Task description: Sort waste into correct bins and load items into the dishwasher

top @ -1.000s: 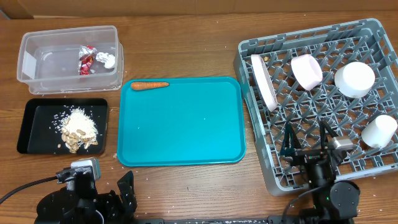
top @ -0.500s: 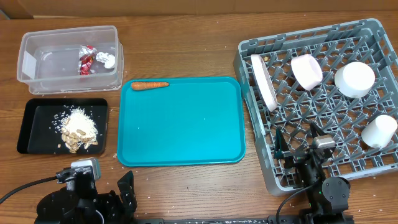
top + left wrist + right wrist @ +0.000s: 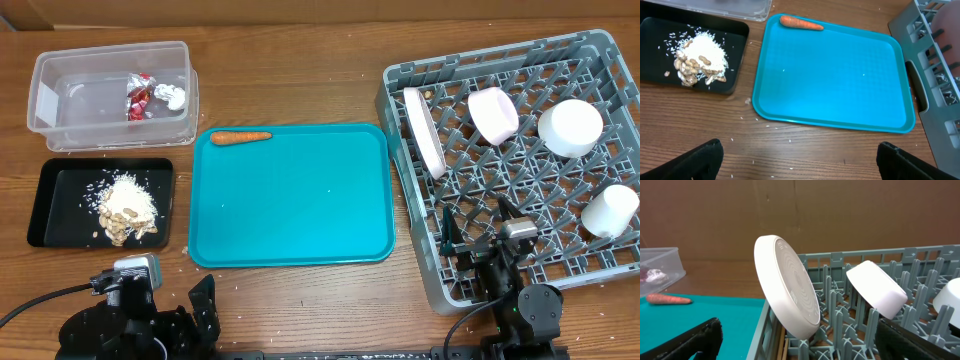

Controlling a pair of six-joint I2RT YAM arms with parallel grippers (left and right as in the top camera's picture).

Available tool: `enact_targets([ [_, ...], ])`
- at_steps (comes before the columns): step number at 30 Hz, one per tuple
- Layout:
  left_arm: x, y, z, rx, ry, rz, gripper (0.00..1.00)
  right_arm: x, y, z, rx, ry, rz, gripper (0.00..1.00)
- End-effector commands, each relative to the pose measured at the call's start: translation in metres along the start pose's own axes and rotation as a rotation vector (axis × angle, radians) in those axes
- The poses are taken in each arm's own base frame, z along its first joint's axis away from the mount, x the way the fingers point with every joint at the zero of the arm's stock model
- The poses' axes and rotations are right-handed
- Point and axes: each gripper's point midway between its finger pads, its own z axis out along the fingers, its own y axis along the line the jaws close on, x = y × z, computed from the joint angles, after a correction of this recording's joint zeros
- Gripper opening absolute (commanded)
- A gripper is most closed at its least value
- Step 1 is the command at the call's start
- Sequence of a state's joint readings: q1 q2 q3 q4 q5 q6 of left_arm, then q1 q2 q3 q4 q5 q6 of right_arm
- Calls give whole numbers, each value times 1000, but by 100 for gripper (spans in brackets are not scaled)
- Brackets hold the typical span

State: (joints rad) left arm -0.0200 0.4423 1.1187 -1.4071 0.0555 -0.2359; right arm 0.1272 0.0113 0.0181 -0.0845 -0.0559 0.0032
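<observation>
Red and silver wrappers (image 3: pixel 142 97) lie in the clear tub (image 3: pixel 45 100). Peanut shells and whitish scraps (image 3: pixel 125 207) sit heaped in the black tray (image 3: pixel 50 190). The grey rack (image 3: pixel 412 250) holds a white plate (image 3: pixel 425 130) on edge, a pink bowl (image 3: pixel 493 115), a white bowl (image 3: pixel 570 127) and a white cup (image 3: pixel 608 210). Thin wooden sticks (image 3: pixel 783 345), seemingly chopsticks, lie under the plate (image 3: pixel 787 292). My right gripper (image 3: pixel 797 325) hangs open over the rack's near part, holding nothing. My left gripper (image 3: pixel 799 147) is open over bare wood in front of the teal tray.
The teal tray (image 3: pixel 300 210) lies mid-table, a carrot (image 3: pixel 240 137) resting at its far left corner. Rice grains are scattered on the wood near the black tray. The rack's upright pegs are below my right gripper.
My right gripper has shifted a little to the left over the rack's near part, still open. The left arm and all objects are unmoved.
</observation>
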Motion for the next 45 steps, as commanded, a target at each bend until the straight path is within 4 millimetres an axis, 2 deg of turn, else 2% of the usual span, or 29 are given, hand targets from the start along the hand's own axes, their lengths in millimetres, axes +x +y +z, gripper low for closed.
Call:
enact_targets([
  [1,0,2,-1,-7,-9,-9,100,2,4,0,-21,-2,-8,100],
  [19,0,2,-1,-6,-12,-10,100,2,4,0,-21,-2,-8,100],
  [24,-15,-2,6,21,-107,-5,100,2,4,0,-21,-2,-8,100],
  [28,-16,0,26,40,-204,0,100,2,4,0,-21,-2,-8,100],
  [36,11,6,93,96,-344,12,100,2,4,0,-21,-2,-8,100],
  [41,5,5,121,118,-419,32,100,2,4,0,-21,-2,-8,100],
  [44,-5,3,131,126,-490,80,100,2,4,0,-21,-2,-8,100],
  [45,-14,-2,133,135,-557,144,100,2,4,0,-21,-2,-8,100],
])
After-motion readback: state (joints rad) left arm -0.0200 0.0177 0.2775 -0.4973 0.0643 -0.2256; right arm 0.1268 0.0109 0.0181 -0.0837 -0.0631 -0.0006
